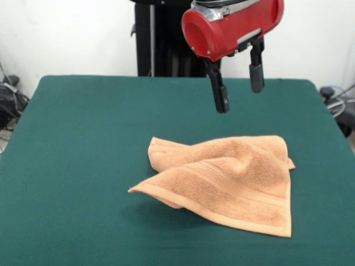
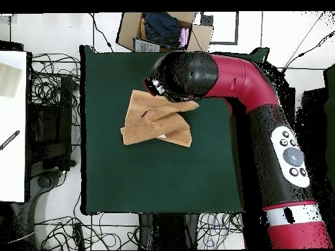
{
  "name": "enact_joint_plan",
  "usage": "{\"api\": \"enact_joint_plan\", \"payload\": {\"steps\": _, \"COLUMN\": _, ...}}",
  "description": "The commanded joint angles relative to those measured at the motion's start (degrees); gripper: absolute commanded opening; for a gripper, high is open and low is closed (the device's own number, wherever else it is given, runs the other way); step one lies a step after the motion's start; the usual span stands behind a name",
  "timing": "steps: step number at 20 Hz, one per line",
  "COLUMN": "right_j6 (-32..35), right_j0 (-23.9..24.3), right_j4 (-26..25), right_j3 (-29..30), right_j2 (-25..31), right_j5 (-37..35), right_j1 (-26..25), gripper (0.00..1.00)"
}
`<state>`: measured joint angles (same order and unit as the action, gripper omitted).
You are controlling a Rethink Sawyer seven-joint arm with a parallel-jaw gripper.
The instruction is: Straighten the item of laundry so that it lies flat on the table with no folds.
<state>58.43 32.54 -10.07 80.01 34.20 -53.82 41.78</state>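
The item of laundry (image 1: 230,177), an orange-tan terry towel (image 2: 157,121), lies rumpled on the green table (image 1: 83,166), with one side folded over itself and a ribbed band showing along its near edge. My gripper (image 1: 239,88) hangs open above the towel's near edge, clear of the cloth, with nothing between its two black fingers (image 1: 221,95). In the overhead view the red arm (image 2: 262,98) reaches across the table (image 2: 163,176), and its black head hides most of the gripper.
A cardboard box (image 2: 160,29) with dark contents sits beyond the table's top edge in the overhead view. Cables (image 2: 49,85) and a white desk (image 2: 13,124) lie to the left of the table.
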Motion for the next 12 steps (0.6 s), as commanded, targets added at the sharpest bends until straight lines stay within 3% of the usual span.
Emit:
{"api": "enact_joint_plan", "payload": {"steps": 1, "right_j6": 15.7, "right_j0": -4.4, "right_j4": -1.9, "right_j3": -0.8, "right_j2": -7.3, "right_j5": -1.7, "right_j1": 1.6, "gripper": 1.00}}
{"api": "enact_joint_plan", "payload": {"steps": 4, "right_j6": 16.5, "right_j0": -6.0, "right_j4": -1.9, "right_j3": 0.2, "right_j2": -8.3, "right_j5": -0.7, "right_j1": 1.1, "gripper": 1.00}}
{"api": "enact_joint_plan", "payload": {"steps": 12, "right_j6": 15.2, "right_j0": -6.9, "right_j4": -1.1, "right_j3": -0.8, "right_j2": -10.8, "right_j5": 5.0, "right_j1": -8.3, "gripper": 1.00}}
